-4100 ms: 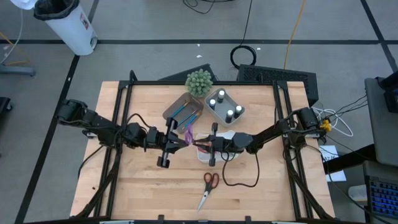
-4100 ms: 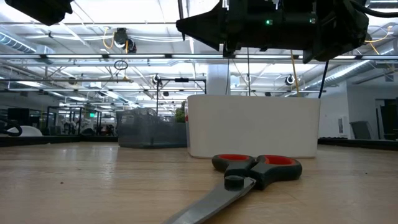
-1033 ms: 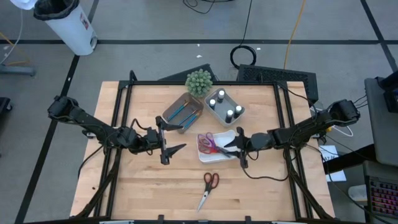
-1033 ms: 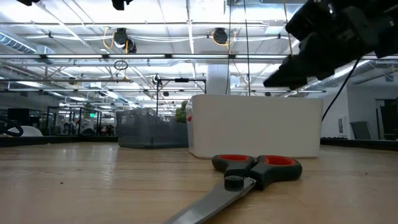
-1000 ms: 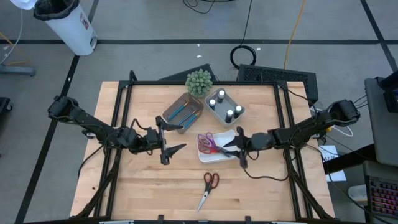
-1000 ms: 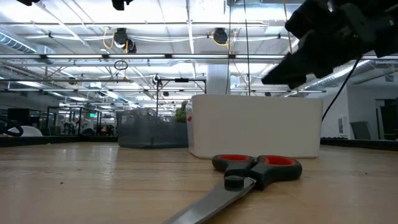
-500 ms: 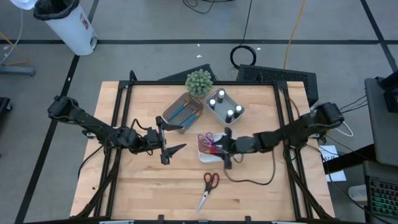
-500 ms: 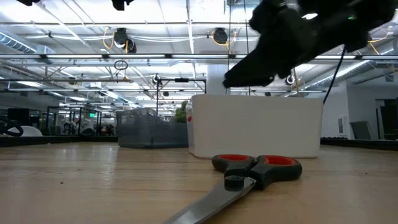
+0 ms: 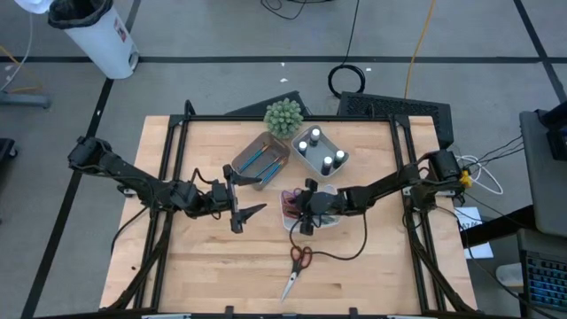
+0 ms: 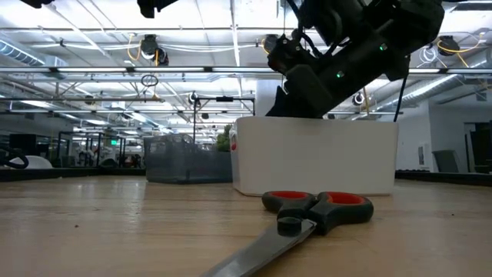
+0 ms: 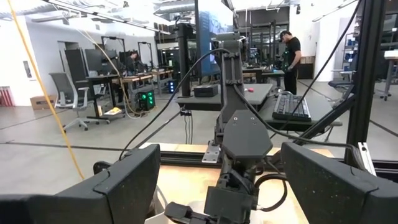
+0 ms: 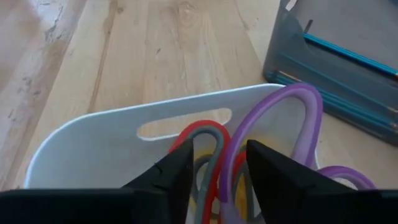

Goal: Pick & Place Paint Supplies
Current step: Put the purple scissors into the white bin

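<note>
The right gripper (image 9: 304,211) reached low over the white tray (image 9: 328,221), its jaws narrowly parted above the purple-handled scissors (image 12: 292,130) and red-handled scissors (image 12: 205,138) lying inside, gripping neither. A second earlier it had hung higher over the tray. The left gripper (image 9: 241,206) waited left of it, spread wide. The low view showed the red scissors (image 10: 307,211) flat on the table, nearer than the tray.

no readable text, labels or numbers — nothing legible anywhere
</note>
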### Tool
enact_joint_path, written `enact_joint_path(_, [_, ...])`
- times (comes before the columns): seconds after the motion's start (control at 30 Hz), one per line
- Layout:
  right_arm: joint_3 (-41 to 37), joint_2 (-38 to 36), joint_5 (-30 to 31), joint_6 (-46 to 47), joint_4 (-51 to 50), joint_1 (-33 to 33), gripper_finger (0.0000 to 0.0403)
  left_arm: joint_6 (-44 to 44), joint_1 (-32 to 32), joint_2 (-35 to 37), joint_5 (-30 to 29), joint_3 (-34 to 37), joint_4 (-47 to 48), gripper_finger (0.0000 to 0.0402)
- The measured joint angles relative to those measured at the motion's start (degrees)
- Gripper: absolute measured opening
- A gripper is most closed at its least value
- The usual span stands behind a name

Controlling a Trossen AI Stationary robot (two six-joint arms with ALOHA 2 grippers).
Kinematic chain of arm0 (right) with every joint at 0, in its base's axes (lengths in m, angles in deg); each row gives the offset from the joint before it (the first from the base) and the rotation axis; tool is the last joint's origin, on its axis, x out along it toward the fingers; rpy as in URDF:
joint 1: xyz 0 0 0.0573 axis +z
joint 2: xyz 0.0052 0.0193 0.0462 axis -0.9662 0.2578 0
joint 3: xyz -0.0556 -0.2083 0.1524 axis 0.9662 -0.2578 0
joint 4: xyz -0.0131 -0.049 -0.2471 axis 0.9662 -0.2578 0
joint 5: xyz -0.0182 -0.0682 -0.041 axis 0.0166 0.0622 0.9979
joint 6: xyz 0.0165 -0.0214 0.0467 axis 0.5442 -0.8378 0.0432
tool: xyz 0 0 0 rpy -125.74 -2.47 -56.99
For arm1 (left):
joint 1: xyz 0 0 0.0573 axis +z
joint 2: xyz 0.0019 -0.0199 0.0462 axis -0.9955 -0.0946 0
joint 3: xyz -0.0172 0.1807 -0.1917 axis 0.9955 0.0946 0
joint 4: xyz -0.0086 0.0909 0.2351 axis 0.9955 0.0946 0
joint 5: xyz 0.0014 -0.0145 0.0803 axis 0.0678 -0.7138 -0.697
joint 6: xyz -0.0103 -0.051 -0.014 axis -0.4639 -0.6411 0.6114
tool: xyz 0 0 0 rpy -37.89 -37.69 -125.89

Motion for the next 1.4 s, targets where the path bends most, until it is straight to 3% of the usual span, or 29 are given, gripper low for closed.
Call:
enact_joint_path(0.43, [-0.02, -1.3, -0.06, -1.72, -0.04, 0.2, 0.0009, -0.17, 0.0, 0.0, 0.0, 0.0, 0.0, 0.034])
enact_joint_path(0.8, [-0.04, -3.84, 0.04, -6.25, -0.33, 1.59, 0.0004, -0.33, 0.0, 0.0, 0.0, 0.0, 0.0, 0.034])
enact_joint_path(1.2, [-0.04, -8.31, -0.15, -8.85, -7.78, 4.57, 0.0003, -0.52, 0.0, 0.0, 0.0, 0.0, 0.17, 0.034])
enact_joint_path(1.4, [-0.11, -6.04, -4.82, -7.79, -7.87, 4.48, 0.0003, -0.9, 0.0, 0.0, -0.02, 0.0, 0.34, 0.034])
